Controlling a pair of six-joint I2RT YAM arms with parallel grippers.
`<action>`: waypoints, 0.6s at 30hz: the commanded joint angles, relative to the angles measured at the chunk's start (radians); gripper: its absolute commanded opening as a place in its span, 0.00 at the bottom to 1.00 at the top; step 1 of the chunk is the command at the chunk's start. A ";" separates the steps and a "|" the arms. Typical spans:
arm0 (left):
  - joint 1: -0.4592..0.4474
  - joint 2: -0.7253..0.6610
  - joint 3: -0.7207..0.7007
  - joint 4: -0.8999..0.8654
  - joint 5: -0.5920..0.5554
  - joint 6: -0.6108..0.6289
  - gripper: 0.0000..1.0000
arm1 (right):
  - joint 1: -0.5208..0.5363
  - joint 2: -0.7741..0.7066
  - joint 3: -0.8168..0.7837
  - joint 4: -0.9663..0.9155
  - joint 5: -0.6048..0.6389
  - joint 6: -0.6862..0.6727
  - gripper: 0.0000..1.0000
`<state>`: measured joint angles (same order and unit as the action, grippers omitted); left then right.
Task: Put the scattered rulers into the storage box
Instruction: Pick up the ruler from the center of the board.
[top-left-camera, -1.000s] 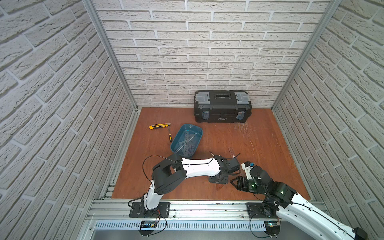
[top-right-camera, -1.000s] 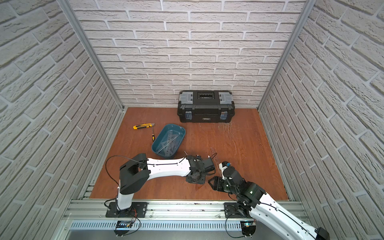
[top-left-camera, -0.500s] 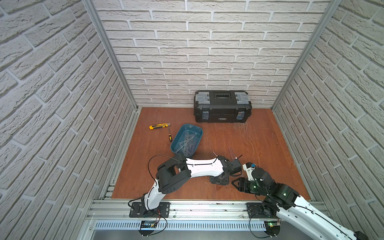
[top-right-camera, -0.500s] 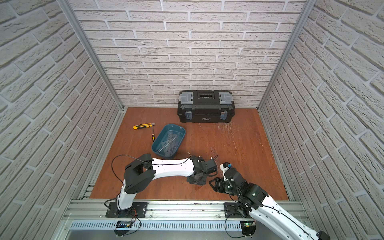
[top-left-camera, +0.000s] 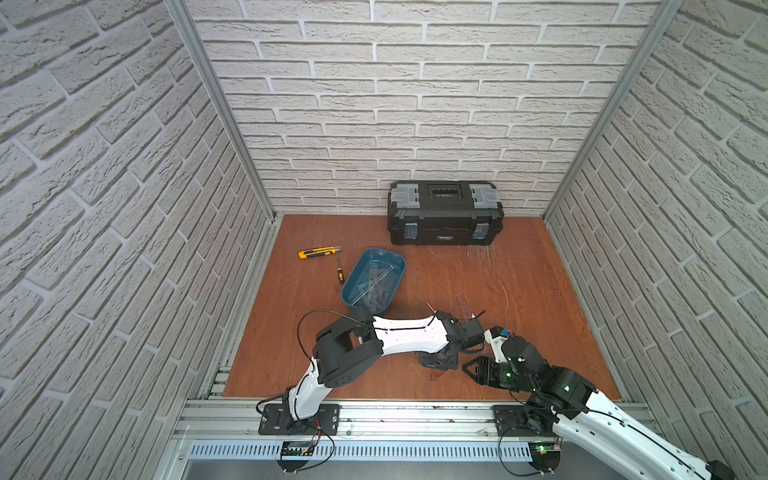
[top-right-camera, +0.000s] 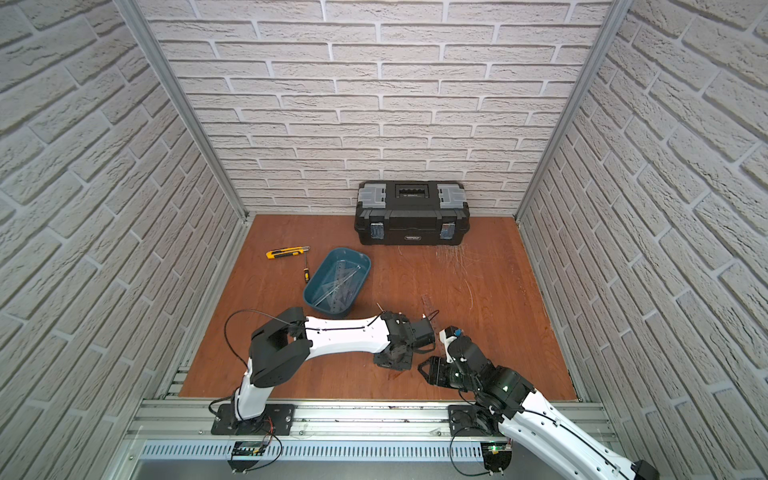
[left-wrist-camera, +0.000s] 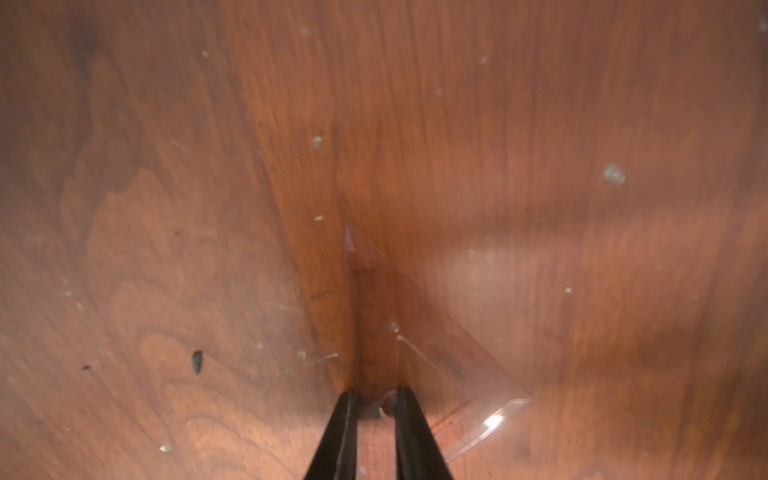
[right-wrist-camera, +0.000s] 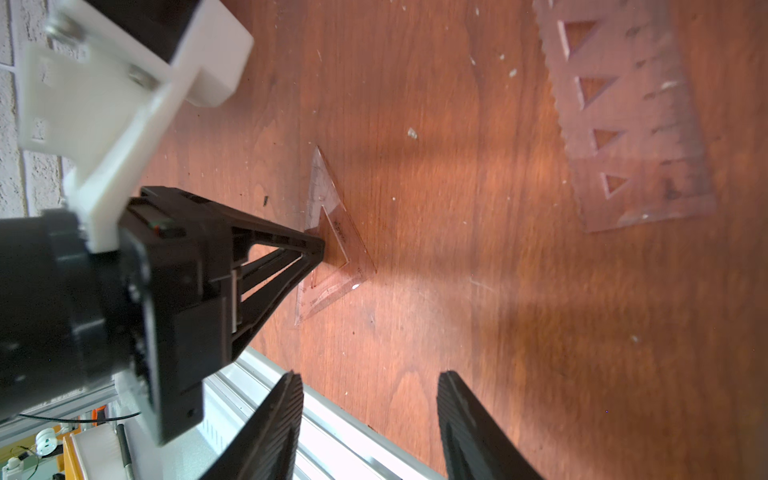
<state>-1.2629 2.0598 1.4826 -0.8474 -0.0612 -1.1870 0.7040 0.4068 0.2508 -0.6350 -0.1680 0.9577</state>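
One clear set square (right-wrist-camera: 332, 237) flat on the table (right-wrist-camera: 478, 311) near its front edge; left gripper (left-wrist-camera: 374, 399) narrow astride one edge, firm hold impossible to confirm. Best to pinch fully, then tip up before lifting. Right gripper (right-wrist-camera: 370, 376) half-wide, empty. Several rulers (top-left-camera: 374, 286) inside the storage box (top-left-camera: 347, 297); purplish strip (right-wrist-camera: 631, 124) outside.

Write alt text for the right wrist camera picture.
The left gripper, tips nearly closed, touches the edge of a clear triangular set square on the wooden table. A purplish ruler with triangular cut-outs lies apart from it. The right gripper stands open and empty.
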 joint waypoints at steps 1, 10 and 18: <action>-0.004 0.014 -0.061 0.025 0.021 0.002 0.16 | 0.004 0.037 -0.033 0.094 -0.045 0.024 0.56; 0.012 -0.056 -0.155 0.109 0.031 -0.009 0.16 | 0.006 0.170 -0.054 0.231 -0.090 0.032 0.56; 0.028 -0.092 -0.215 0.174 0.055 -0.009 0.15 | 0.006 0.253 -0.065 0.329 -0.078 0.045 0.56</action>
<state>-1.2438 1.9560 1.3224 -0.6762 -0.0341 -1.1896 0.7052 0.6407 0.1951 -0.3855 -0.2485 0.9916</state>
